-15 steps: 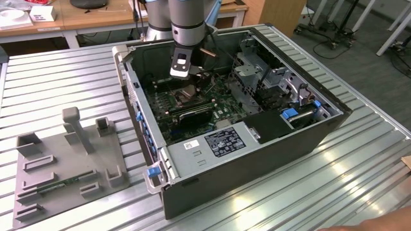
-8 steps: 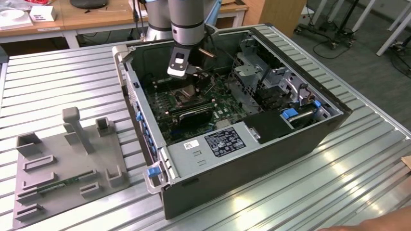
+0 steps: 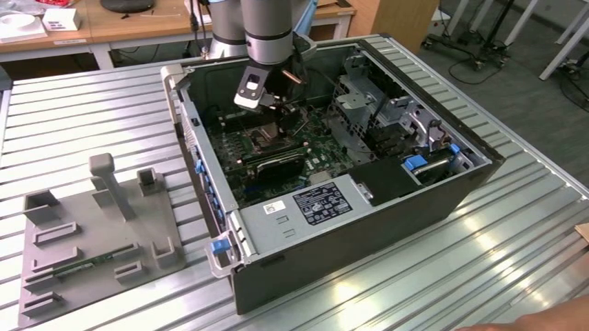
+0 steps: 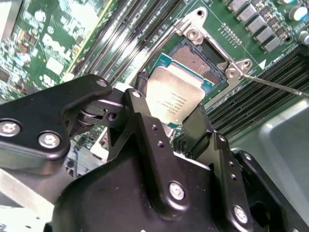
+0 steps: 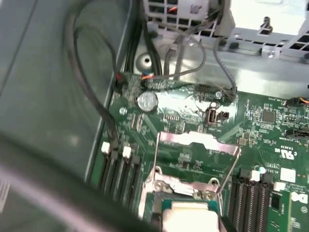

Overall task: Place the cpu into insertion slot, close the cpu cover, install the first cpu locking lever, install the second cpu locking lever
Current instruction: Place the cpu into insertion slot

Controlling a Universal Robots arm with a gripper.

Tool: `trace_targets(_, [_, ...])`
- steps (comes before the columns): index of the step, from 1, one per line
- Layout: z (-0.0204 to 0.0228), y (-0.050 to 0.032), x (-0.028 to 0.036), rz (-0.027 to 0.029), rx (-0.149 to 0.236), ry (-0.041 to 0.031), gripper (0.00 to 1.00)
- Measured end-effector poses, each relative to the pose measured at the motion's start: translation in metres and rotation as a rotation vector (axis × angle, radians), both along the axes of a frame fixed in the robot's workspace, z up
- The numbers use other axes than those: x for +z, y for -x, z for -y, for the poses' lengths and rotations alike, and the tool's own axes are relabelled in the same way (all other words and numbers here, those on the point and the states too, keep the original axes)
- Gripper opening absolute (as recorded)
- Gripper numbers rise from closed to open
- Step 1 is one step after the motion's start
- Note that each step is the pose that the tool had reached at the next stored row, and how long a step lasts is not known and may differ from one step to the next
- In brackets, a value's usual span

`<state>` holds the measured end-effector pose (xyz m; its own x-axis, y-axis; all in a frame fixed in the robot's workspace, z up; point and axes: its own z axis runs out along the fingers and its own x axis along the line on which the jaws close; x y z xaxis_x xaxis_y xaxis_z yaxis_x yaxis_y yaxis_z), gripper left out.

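The pincer (image 4: 168,110) is pinching the cpu (image 4: 177,92) by two opposite edges. This flat square chip, showing a silvery-grey top and teal rim, is hanging tilted just over the dark-centred insertion slot (image 4: 199,59), while the cpu cover (image 5: 188,139) is standing open.

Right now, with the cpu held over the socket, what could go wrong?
1. The cpu, pinched in the gripper, looks offset and tilted over the insertion slot; lowering it like this may bend contacts.
2. The locking lever juts out beside the slot; a finger could snag it.
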<state>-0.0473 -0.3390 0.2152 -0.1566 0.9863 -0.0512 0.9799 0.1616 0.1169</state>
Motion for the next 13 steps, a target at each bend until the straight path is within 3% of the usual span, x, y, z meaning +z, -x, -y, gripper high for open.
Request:
trace_targets(8, [0.0000, 0.0000, 0.0000, -0.0002, -0.110, 0.0001, 0.54])
trace_targets(13, [0.0000, 0.0000, 0.0000, -0.0001, -0.112, 0.0000, 0.54])
